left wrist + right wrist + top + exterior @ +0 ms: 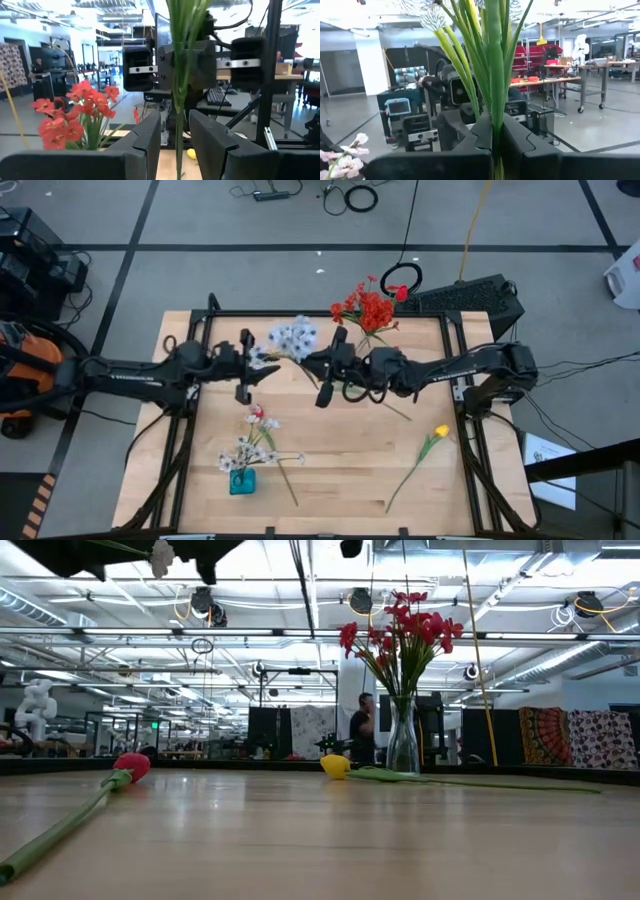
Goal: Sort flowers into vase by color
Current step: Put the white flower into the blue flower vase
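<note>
Near the front-left corner of the pale wooden surface [330,470], a small teal vase [242,481] holds white blossom stems, with a red tulip bud [256,412] lying just behind it. Toward the back edge, the left end effector [248,368] has its fingers apart around the thin green stalk of a white-blossom spray [293,338], whose long axis runs up and down, blossoms uppermost, while the right end effector [330,367] is clamped on that same stalk. Behind them at the back edge stands a clear glass vase of red flower clusters [368,308], and a yellow tulip stem [425,448] lies near the right edge, bud pointing to the back-right.
</note>
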Robot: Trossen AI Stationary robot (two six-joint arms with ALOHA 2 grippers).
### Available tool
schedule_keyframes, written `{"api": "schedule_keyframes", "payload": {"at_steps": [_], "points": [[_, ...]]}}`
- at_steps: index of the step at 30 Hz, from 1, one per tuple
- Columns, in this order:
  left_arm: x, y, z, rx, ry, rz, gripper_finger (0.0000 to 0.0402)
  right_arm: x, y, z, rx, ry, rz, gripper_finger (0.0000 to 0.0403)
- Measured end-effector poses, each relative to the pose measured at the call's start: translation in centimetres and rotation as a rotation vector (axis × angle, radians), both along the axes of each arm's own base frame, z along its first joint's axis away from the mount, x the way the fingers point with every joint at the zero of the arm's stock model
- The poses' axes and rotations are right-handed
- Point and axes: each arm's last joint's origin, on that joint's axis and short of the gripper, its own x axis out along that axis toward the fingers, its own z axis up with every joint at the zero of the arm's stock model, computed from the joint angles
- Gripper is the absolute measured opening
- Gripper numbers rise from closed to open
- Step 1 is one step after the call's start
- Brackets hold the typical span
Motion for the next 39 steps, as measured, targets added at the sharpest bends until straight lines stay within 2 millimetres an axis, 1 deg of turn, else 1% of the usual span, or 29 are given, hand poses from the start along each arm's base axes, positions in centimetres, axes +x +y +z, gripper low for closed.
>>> {"api": "schedule_keyframes", "payload": {"at_steps": [5, 12, 22, 28, 39], "points": [[2.1, 0.2, -0.4, -0.007, 0.059, 0.000, 0.0109, 0.7, 0.3, 0.3, -0.038, -0.004, 0.021, 0.0004], [3.5, 0.4, -0.3, -0.010, 0.082, 0.000, 0.0109, 1.0, 0.4, 0.0, -0.042, 0.011, 0.045, 0.0004], [3.7, 0.3, -0.3, -0.026, 0.086, -0.060, 0.0109, 1.0, 0.4, -0.3, -0.042, 0.035, 0.050, 0.0004], [3.7, 0.2, -0.9, -0.034, 0.150, -0.067, 0.0109, 1.0, 0.4, -0.4, -0.042, 0.048, 0.046, 0.0004], [3.8, 0.1, -1.3, -0.010, 0.194, -0.099, 0.0109, 1.1, 0.4, -0.6, -0.042, 0.070, 0.046, 0.0004]]}}
